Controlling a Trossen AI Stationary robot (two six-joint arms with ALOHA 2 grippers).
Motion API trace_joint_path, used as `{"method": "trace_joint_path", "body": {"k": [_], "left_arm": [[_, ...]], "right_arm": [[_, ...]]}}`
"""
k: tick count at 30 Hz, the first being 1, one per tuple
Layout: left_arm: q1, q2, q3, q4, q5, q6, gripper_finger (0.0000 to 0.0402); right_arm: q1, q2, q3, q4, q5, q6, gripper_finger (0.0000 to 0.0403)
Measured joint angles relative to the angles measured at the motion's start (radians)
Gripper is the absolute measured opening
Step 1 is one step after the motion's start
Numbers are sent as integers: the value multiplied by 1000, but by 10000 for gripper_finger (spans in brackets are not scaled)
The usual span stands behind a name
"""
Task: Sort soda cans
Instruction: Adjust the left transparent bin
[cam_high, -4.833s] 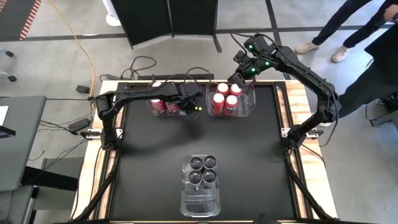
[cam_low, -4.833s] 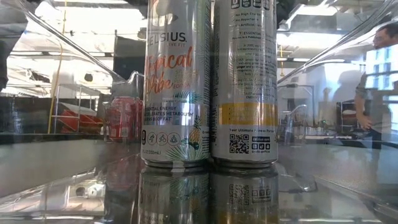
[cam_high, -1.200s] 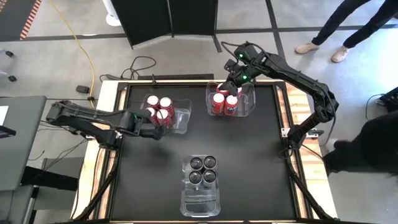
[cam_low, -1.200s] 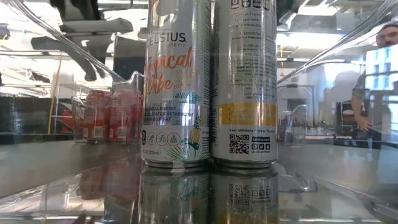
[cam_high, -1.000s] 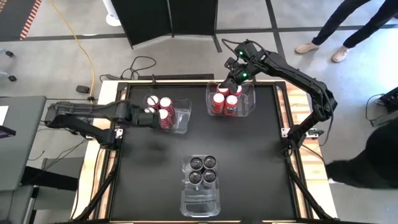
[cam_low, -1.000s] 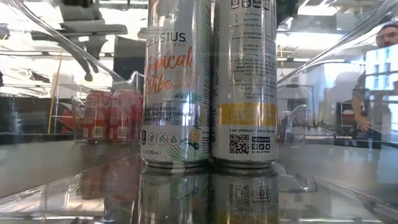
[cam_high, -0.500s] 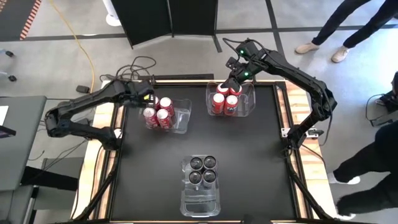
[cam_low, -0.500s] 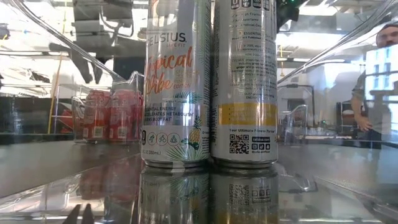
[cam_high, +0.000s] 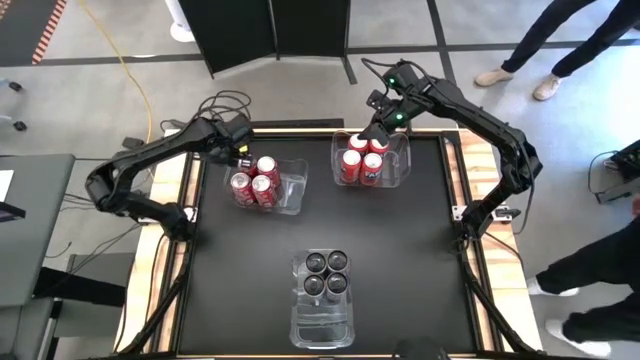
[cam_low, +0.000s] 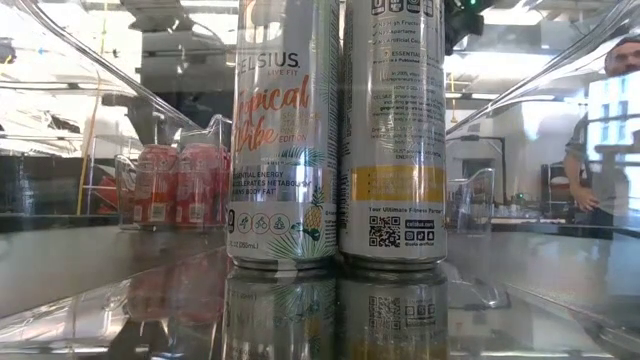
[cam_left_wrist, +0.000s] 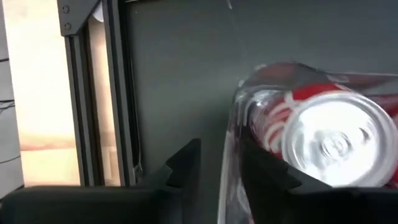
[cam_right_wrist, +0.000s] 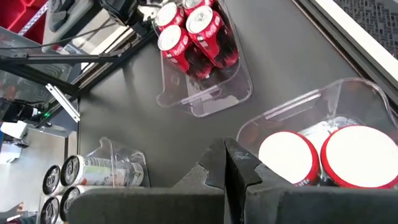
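The table top (cam_high: 400, 250) was matte black inside a pale wooden frame (cam_high: 186, 190). 3 clear bins (cam_high: 290, 190) held the cans. The red cans (cam_high: 252, 187) had silver tops and what looked like white script. The 4 dark-topped cans (cam_high: 325, 273) were silver-white, one with orange lettering and a pineapple-and-leaf print (cam_low: 285, 130). Both arms (cam_high: 480, 115) were black, with green lights.
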Motion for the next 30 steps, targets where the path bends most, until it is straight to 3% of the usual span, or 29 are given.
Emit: {"method": "trace_joint_path", "body": {"k": [8,22,30], "left_arm": [[48,75,0,40,48,127,57],[128,95,-2,147,120,290,48],[141,96,-2,295,122,391,5]], "right_arm": [[-28,0,0,-49,-2,-37,14],[-91,-1,1,-63,-2,-67,14],[-103,-1,1,-76,-2,-67,14]]}}
